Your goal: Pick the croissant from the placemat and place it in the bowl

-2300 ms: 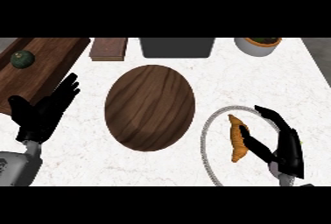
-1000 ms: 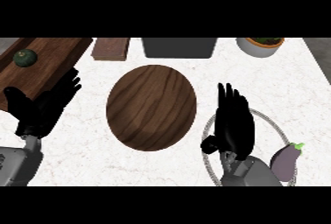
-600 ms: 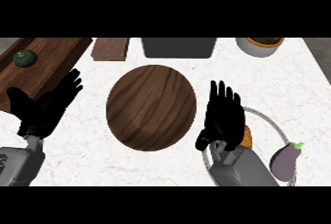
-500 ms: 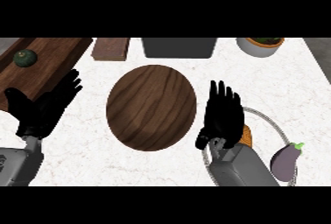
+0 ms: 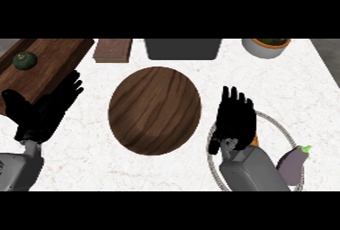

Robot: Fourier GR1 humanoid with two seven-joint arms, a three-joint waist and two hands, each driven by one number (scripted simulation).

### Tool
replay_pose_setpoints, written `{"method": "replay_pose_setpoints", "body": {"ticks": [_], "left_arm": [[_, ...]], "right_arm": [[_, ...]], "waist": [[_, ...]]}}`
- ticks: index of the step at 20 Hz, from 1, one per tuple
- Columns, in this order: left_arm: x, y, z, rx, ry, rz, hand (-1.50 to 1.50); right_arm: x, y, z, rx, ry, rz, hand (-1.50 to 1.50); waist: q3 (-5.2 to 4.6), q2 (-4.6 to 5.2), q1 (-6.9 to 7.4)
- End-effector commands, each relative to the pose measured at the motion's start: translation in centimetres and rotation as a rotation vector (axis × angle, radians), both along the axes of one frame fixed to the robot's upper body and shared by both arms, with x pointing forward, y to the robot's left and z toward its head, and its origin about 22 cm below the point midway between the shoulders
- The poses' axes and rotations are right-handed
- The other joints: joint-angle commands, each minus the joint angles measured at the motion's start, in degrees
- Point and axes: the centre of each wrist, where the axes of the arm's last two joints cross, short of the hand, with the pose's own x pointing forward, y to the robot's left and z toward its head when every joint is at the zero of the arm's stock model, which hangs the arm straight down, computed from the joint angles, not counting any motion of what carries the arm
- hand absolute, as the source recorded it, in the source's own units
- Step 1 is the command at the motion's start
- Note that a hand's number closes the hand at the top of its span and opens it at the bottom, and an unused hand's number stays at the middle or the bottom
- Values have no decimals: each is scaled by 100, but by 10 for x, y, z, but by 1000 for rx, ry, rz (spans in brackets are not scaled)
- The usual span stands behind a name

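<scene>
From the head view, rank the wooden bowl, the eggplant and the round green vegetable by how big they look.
Largest: wooden bowl, by far.
Next: eggplant.
Smallest: round green vegetable, though it sits farther from the camera, which may shrink it a little.

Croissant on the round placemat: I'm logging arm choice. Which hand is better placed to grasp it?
Right. The right hand is over the orange croissant on the round grey-rimmed placemat, covering most of it; the left hand rests open beyond the brown wooden bowl.
</scene>
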Motion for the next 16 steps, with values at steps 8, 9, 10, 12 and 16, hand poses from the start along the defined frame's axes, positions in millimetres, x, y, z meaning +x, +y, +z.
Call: {"method": "replay_pose_setpoints", "body": {"ticks": [8,9,10,12,16], "left_arm": [[-4,-3,-11,-6,0,3,0],[3,7,-10,-2,10,9,0],[10,2,-9,3,-23,4,0],[-9,-1,-6,-8,-12,0,0],[-10,-5,-1,-4,-7,1,0]], "right_arm": [[5,13,-14,-122,130,-158,-150],[7,-3,-9,-97,105,-165,-150],[24,-19,-1,-99,119,-148,-150],[22,-2,-8,-106,120,-186,-150],[15,-5,-27,-105,143,-204,-150]], "waist": [[2,17,31],[2,18,-25],[2,26,-32],[4,13,55],[5,11,47]]}}
